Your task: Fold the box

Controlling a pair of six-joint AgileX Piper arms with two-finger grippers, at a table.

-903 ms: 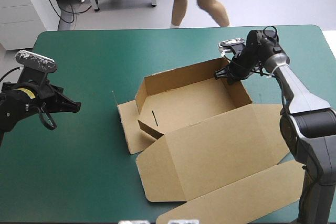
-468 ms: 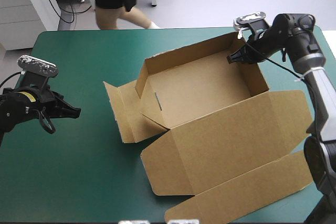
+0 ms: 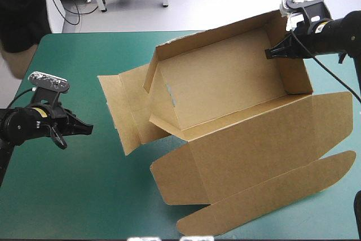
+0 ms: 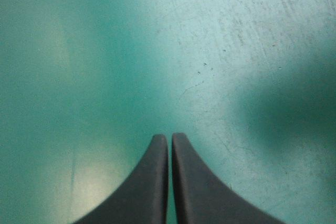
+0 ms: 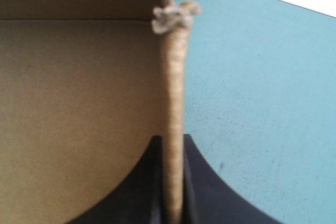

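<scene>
One brown box (image 3: 225, 88) is held up by its right side mid-table over the teal-green cover (image 3: 67, 196), tilted, with its walls raised, its interior bare board and its lid flat toward the near edge. Right gripper (image 5: 171, 140) clamps the box's far-right wall. Left gripper (image 4: 170, 139) hangs closed, well apart.

High view looks down, wrist views close, all share teal-green cover (image 3: 84, 196)

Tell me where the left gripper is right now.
In the high view the left gripper is near the left edge of the table, shut and empty, pointing toward the box but apart from its nearest flap.
</scene>
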